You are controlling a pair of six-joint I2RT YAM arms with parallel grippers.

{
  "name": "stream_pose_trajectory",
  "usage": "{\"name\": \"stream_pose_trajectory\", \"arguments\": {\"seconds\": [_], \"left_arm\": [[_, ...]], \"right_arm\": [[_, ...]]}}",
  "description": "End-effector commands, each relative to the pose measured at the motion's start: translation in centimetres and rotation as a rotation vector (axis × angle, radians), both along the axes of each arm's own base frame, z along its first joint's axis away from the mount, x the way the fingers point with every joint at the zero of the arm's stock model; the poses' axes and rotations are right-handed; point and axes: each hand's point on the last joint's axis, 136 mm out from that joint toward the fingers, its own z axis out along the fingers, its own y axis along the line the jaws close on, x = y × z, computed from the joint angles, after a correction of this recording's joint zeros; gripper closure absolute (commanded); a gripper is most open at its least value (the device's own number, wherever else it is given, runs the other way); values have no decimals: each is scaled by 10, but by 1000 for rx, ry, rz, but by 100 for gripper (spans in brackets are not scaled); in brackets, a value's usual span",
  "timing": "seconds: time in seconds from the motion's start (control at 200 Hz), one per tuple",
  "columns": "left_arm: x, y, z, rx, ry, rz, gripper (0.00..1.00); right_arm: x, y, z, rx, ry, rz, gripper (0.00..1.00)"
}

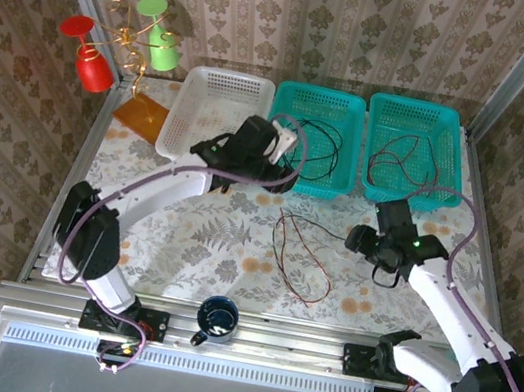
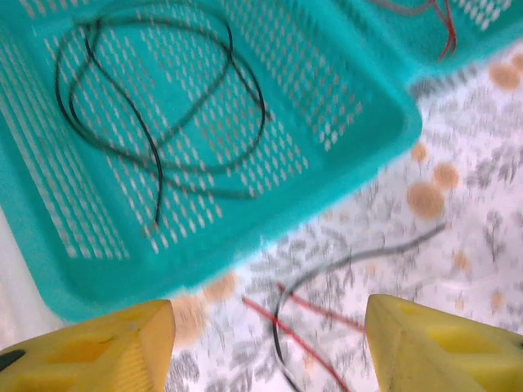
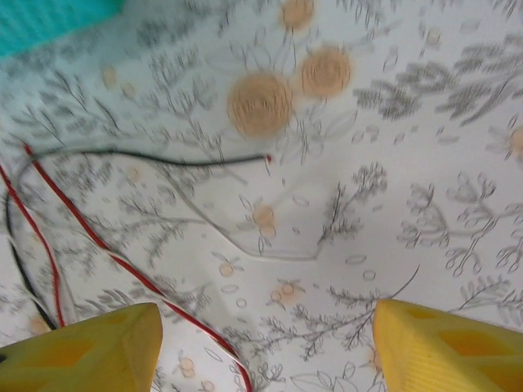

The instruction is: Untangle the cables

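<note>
A loose tangle of red and black cables (image 1: pixel 299 253) lies on the flowered table between the arms. A black cable (image 1: pixel 324 146) is coiled in the middle teal basket (image 1: pixel 276 173), and another cable (image 1: pixel 396 166) lies in the right teal basket (image 1: pixel 457 129). My left gripper (image 1: pixel 281 176) hangs open at the middle basket's near edge. In the left wrist view the gripper (image 2: pixel 270 351) has nothing between its yellow fingers (image 2: pixel 106 351), with a red cable (image 2: pixel 304 341) and a black cable (image 2: pixel 359 257) on the table below. My right gripper (image 1: pixel 361 240) is open just right of the tangle. In the right wrist view the gripper (image 3: pixel 265 351) is empty above a red cable (image 3: pixel 98 241) and a black cable (image 3: pixel 163 157).
A white basket (image 1: pixel 211 111) stands left of the teal ones. A dark mug (image 1: pixel 217 318) sits at the near edge. A gold spiral stand (image 1: pixel 126 45) with red and green cups and an orange sheet (image 1: pixel 139 114) are at the back left. Patterned walls enclose the table.
</note>
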Motion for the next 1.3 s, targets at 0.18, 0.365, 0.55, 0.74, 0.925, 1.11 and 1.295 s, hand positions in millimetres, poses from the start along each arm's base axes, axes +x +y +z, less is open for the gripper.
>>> {"name": "stream_pose_trajectory", "arguments": {"seconds": [0.18, 0.365, 0.55, 0.74, 0.925, 1.11, 1.295], "left_arm": [[-36, 13, -23, -32, 8, 15, 38], [-51, 19, -50, 11, 37, 7, 38], [-56, 21, -61, 34, 40, 4, 38], [-58, 27, -63, 55, 27, 3, 38], [-61, 33, -66, 69, -2, -15, 38], [-63, 36, -69, 78, -7, -21, 38], [-65, 38, -69, 77, -11, -21, 38]], "right_arm": [[-5, 10, -33, -5, 33, -30, 35], [-6, 12, -47, 31, 54, -99, 38], [1, 13, -53, 174, 25, -354, 34], [8, 16, -53, 237, 47, -494, 33], [6, 7, -56, 193, 90, -615, 37], [14, 11, -62, 205, 104, -655, 41], [13, 9, -71, 210, 124, -755, 47]]}}
